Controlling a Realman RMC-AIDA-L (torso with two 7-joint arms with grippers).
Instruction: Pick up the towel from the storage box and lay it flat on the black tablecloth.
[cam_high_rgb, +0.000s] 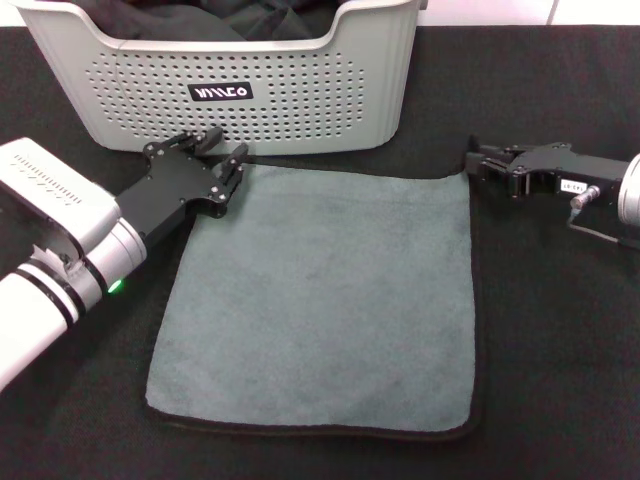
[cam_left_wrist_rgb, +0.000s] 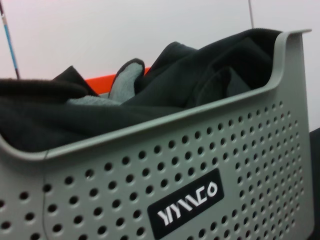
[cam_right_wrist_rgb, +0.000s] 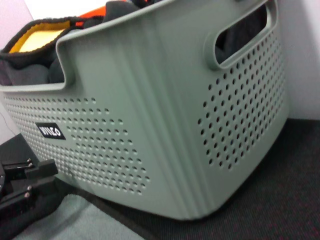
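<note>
The grey-teal towel (cam_high_rgb: 320, 300) lies spread flat on the black tablecloth (cam_high_rgb: 560, 350), just in front of the light grey storage box (cam_high_rgb: 300, 100). Its black edging shows all round. My left gripper (cam_high_rgb: 224, 150) is at the towel's far left corner, close to the box's front wall, open and holding nothing. At the towel's far right corner my right gripper (cam_high_rgb: 472, 162) hovers nearly closed, with the corner's edge still between its fingers. The right wrist view shows the storage box (cam_right_wrist_rgb: 165, 115), a bit of the towel (cam_right_wrist_rgb: 75, 220) and the left gripper (cam_right_wrist_rgb: 30, 172).
Dark cloths (cam_left_wrist_rgb: 200, 70) and a grey piece (cam_left_wrist_rgb: 125, 80) are heaped in the storage box (cam_left_wrist_rgb: 200, 150). A yellow cloth with black edging (cam_right_wrist_rgb: 37, 37) also lies in it. The tablecloth (cam_right_wrist_rgb: 280, 190) runs on past the box and around the towel.
</note>
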